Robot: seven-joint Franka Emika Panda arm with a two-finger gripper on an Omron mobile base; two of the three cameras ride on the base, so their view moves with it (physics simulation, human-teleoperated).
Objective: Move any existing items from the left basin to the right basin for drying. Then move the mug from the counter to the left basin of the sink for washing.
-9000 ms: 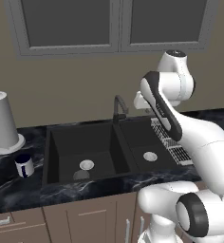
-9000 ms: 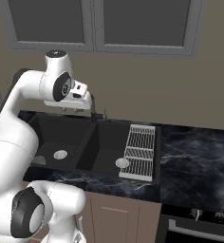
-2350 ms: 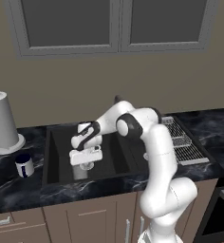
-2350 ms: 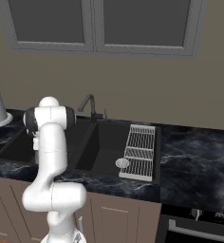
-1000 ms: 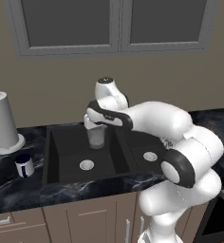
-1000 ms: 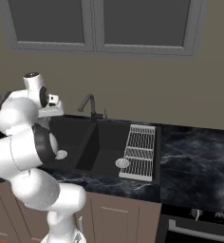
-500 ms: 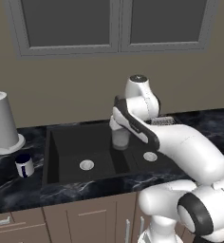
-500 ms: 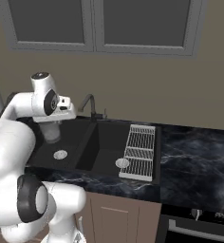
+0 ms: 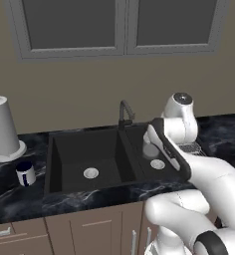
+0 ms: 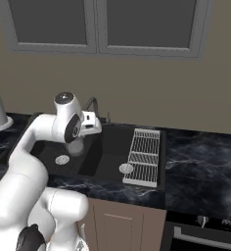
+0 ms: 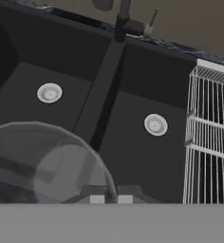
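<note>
While the gripper [image 11: 110, 199] stays clamped on the grey cup [image 9: 150, 150], the cup hangs over the divider between the basins, away from the faucet [image 9: 123, 113]. Mug [image 9: 25, 173] sits on the counter [image 9: 20, 194] beside a paper-towel roll [image 9: 4, 127]. Hand view adds the wire rack [image 11: 211, 137] and the left basin [image 11: 42, 90]; fingertips mostly cut off.

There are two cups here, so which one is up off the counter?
The plain grey cup, with no handle, held up over the divider between the two basins. The white-and-blue mug stands on the counter, left of the sink.
</note>
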